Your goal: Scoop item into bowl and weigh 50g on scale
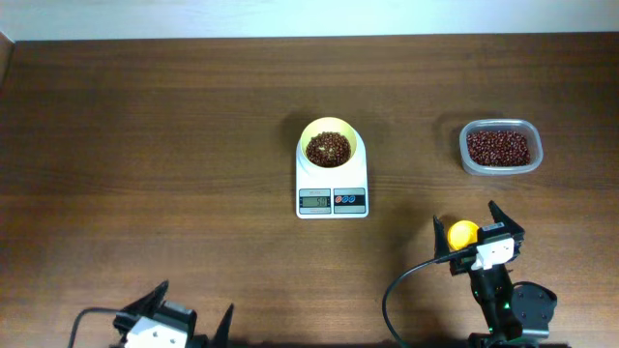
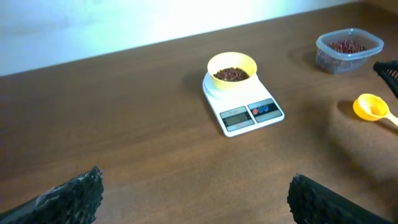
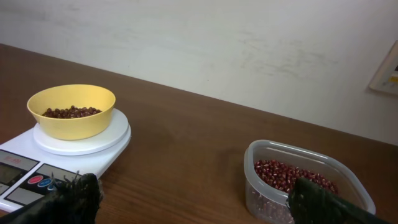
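The pale-yellow bowl point(image 1: 331, 123) point(image 2: 233, 84) point(image 3: 71, 129) stands on the white scale point(image 1: 332, 201) point(image 2: 249, 116) point(image 3: 18, 150) at mid-table and holds a heap of dark red-brown beans point(image 1: 329, 148) point(image 2: 231, 74) point(image 3: 69, 112). My right gripper point(image 1: 465, 215) point(image 3: 193, 185) hangs open to the right of the scale, with nothing between its fingers. A yellow scoop point(image 1: 462, 233) point(image 2: 371, 107) lies on the table beneath it. My left gripper point(image 1: 193, 304) point(image 2: 194, 177) stands open and empty at the near left edge, far from the scale.
A clear plastic container point(image 1: 465, 155) point(image 2: 329, 60) point(image 3: 261, 199) with more beans point(image 1: 499, 147) point(image 3: 286, 174) sits at the right, beyond the right gripper. A black cable point(image 1: 392, 290) loops beside the right arm.
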### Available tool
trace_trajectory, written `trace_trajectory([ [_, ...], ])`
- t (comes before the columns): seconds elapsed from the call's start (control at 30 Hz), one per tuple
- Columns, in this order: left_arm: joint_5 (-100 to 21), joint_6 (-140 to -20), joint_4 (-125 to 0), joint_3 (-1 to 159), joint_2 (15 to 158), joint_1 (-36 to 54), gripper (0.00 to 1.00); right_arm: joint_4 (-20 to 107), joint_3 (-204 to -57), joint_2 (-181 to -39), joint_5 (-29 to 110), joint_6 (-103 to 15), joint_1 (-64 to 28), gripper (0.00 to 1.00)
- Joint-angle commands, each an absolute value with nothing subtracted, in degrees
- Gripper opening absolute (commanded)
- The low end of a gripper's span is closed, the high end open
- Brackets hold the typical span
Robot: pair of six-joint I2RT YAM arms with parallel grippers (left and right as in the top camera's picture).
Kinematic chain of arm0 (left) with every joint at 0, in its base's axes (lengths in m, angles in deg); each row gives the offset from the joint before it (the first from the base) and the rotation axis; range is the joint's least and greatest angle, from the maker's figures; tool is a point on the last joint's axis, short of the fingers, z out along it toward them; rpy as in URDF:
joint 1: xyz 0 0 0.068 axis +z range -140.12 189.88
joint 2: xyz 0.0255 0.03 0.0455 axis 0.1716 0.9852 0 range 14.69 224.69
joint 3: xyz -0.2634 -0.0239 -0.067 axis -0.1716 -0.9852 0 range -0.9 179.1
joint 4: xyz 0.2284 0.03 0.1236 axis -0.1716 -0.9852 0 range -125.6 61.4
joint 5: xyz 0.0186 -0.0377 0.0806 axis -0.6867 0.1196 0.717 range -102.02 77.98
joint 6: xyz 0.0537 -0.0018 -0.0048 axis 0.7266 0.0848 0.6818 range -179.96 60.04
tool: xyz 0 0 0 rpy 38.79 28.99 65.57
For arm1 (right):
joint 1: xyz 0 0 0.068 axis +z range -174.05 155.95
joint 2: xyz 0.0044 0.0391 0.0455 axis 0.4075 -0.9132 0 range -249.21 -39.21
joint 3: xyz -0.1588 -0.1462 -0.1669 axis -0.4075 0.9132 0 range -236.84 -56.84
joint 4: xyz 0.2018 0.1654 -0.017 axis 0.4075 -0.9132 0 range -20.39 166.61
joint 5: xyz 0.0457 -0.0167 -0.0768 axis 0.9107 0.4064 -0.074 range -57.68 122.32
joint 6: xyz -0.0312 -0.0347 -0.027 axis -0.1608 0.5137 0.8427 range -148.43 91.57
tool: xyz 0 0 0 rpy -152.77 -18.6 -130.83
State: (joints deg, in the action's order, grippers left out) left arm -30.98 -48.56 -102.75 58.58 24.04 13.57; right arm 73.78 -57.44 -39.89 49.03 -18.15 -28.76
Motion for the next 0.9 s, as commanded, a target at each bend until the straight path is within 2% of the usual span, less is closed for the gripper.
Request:
trace_trajectory([
  [0.0,-30.0,-49.7,-102.7,58.1,20.1,13.8,0.99,73.4,-57.2,-39.4,48.5,-18.3,-28.3,0.99],
  [0.17,-30.0,-49.7,-102.9,58.1,15.1,13.8,0.99,73.4,-57.2,-39.4,48.5,-18.3,-28.3,0.99],
  [0.43,-30.0,-50.3,-101.4,57.4,15.0,13.8,0.99,73.4,-57.2,-39.4,48.5,-18.3,-28.3,0.99],
  [0.6,-28.6,-57.9,-93.5,49.3,15.0,13.8,0.99,73.4,-57.2,-39.4,48.5,-18.3,-28.3,0.99],
  [0.87,-28.5,-57.9,-69.3,31.1,15.0,13.8,0.99,73.4,-57.2,-39.4,48.5,-18.3,-28.3,0.99],
])
